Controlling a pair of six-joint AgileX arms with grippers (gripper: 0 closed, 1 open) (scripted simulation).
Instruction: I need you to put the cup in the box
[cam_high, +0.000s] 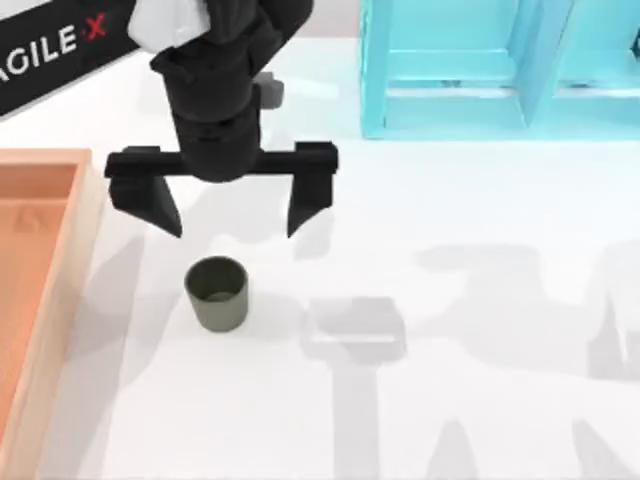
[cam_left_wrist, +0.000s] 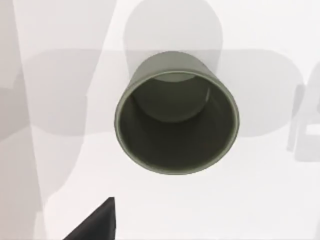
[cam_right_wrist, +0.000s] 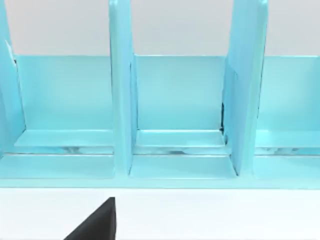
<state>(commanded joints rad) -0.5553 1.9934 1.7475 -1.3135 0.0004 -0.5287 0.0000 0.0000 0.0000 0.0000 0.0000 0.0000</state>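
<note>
The cup (cam_high: 216, 292) is a small dark olive-grey cylinder standing upright on the white table, left of centre. My left gripper (cam_high: 232, 222) hangs open just behind it, its two black fingers spread wider than the cup and apart from it. In the left wrist view the cup (cam_left_wrist: 176, 115) is seen from above, with its hollow inside showing and nothing in it; one black fingertip (cam_left_wrist: 97, 222) shows at the picture's edge. The box (cam_high: 62, 290), orange-brown inside with a light tan wooden rim, lies at the table's left edge.
A bright cyan shelf unit (cam_high: 500, 65) stands at the back right; the right wrist view faces its compartments (cam_right_wrist: 175, 115), with one dark fingertip (cam_right_wrist: 97, 222) at the picture's edge. The black AgileX label is on my left arm, at the back left. Arm shadows fall on the table's right half.
</note>
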